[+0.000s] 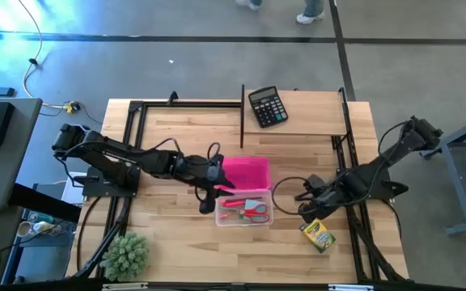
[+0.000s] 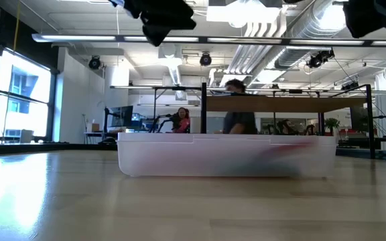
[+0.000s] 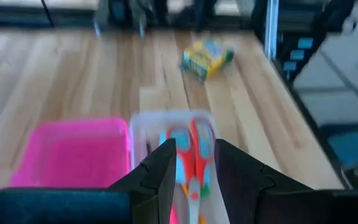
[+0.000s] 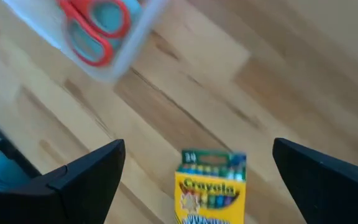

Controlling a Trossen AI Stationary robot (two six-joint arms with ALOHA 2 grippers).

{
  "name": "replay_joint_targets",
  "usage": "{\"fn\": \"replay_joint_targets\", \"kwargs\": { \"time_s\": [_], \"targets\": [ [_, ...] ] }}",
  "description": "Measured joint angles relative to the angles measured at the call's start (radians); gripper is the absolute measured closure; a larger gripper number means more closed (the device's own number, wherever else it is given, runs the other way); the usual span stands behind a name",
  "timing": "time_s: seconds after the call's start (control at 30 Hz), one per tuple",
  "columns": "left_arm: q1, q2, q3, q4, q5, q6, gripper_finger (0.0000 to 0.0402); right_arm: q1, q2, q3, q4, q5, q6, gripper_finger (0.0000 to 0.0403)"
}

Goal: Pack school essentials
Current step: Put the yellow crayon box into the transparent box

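From the overhead view, a light wooden table (image 1: 298,121) holds a clear plastic bin (image 1: 244,209) near its middle, with a bright pink lid (image 1: 247,171) lying flat just behind it and touching its far edge. Inside the bin lie red-handled scissors (image 1: 252,210) and a light-blue square (image 1: 253,203) under their handles. The left gripper (image 1: 214,187) hangs over the bin's left end, beside the pink lid; its fingers stand slightly apart with nothing between them. The right gripper (image 1: 312,207) sits to the right of the bin, fingers spread wide, just above a yellow-green crayon box (image 1: 318,234) that lies on the table near the front right. A black calculator (image 1: 267,106) rests at the back of the table, and a fuzzy green plant ball (image 1: 125,255) at the front left corner.

The table-level view shows the bin's long frosted wall (image 2: 226,155) straight ahead, with a faint reddish blur inside. People sit in the room behind.

The left wrist view looks down past two dark fingers (image 3: 166,171), parted by a narrow gap, onto the scissors (image 3: 194,149) in the bin; the lid (image 3: 73,152) lies beside it and the crayon box (image 3: 207,59) farther off.

The right wrist view shows wide-spread fingers (image 4: 86,171) with the crayon box (image 4: 211,183) on the table between them, untouched, and the scissors (image 4: 95,28) in the bin's corner beyond.
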Motion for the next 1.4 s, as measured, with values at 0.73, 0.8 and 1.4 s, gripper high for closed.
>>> {"fn": "replay_joint_targets", "kwargs": {
  "time_s": [0.73,0.8,1.4],
  "targets": [
    [0.014,-0.02,-0.018,0.018,-0.006,-0.012,0.0303,0.223,0.222,0.0,0.009,-0.107,0.311,0.0004],
    [0.014,-0.02,-0.018,0.023,-0.006,-0.018,0.0303,0.232,0.247,0.0,0.024,-0.118,0.31,0.0004],
    [0.014,-0.019,-0.018,0.025,-0.006,-0.025,0.0303,0.238,0.395,0.0,0.119,-0.159,0.3,0.0004]
  ]
}}
